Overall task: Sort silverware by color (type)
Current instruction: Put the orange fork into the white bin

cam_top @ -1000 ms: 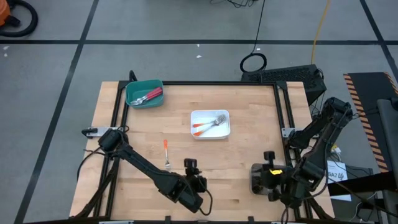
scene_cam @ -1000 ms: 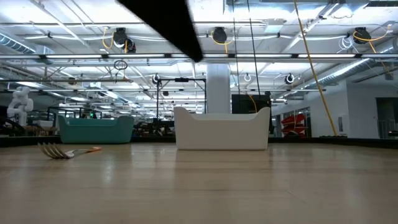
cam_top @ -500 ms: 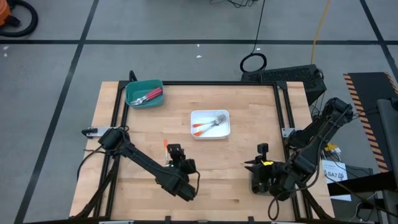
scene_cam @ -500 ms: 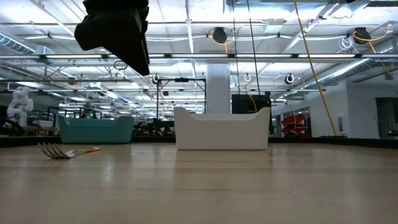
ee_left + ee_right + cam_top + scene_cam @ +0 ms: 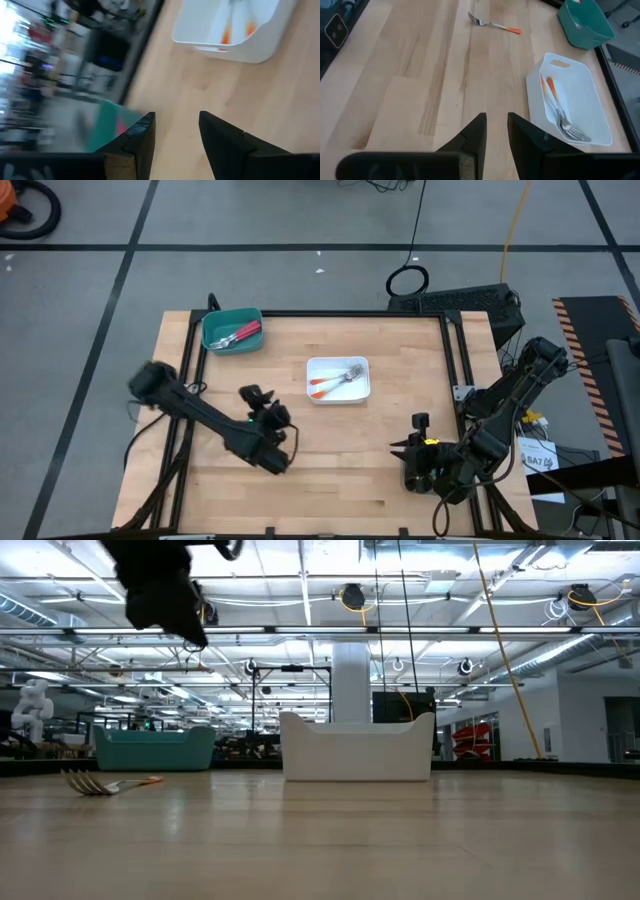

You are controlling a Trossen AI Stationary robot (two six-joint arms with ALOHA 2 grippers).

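One fork with an orange handle lies flat on the wooden table; its head shows at the left of the low view. In the high view my left arm hides it. My left gripper hangs open above that spot, high over the table, with nothing between its fingers. Two orange-handled forks lie in the white tray. Red-handled pieces lie in the teal tray. My right gripper waits near the table's near right, its fingers a narrow gap apart and holding nothing.
The white tray stands at the table's middle, toward the far edge, and the teal tray in the far left corner. A black frame runs along the table's edges. Bare wood lies between the two arms along the near edge.
My left gripper has swung from the near edge toward the table's far left, over the lone fork, rising a little and turning about as it went. Its fingers keep the same gap. The fork and both trays have stayed in place.
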